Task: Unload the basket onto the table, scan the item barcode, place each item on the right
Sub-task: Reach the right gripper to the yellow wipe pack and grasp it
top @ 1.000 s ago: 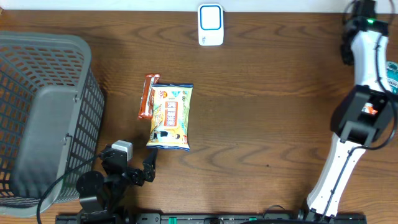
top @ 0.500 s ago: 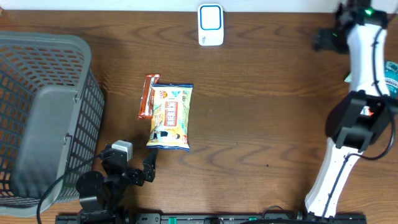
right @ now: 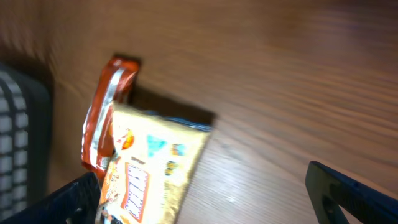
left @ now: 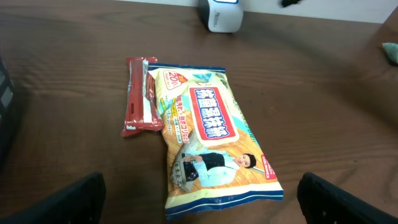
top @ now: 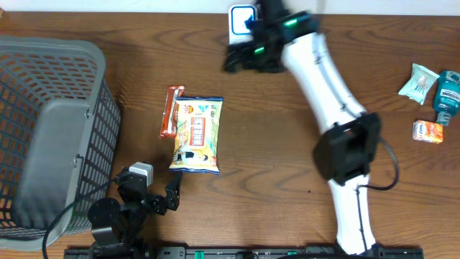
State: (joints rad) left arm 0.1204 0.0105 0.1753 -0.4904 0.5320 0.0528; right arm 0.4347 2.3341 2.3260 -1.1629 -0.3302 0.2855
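The snack packet (top: pixel 196 134) lies flat on the wooden surface (top: pixel 287 165), left of centre, printed face up with a pictured man at its near end. A red wrapped bar (top: pixel 171 111) lies just beside its left edge, touching it near the far corner (the packet seems to overlap the bar slightly there).

The right hand (top: pixel 236 59) hangs above the surface between the packet and the white-and-blue scanner (top: pixel 239 14) at the far edge, blurred in the overhead view. Its wrist camera shows its fingers (right: pixel 348 193) spread wide with nothing between them, and the packet and bar below.

The left hand (top: pixel 154 191) sits low at the near edge, just in front of the packet, its fingers (left: pixel 68 199) also wide apart and empty.

A grey mesh basket (top: pixel 43 129) stands at the far left. At the far right lie a small teal packet (top: pixel 417 79), a blue-green bottle (top: pixel 445 90) and a small orange box (top: pixel 428 132).
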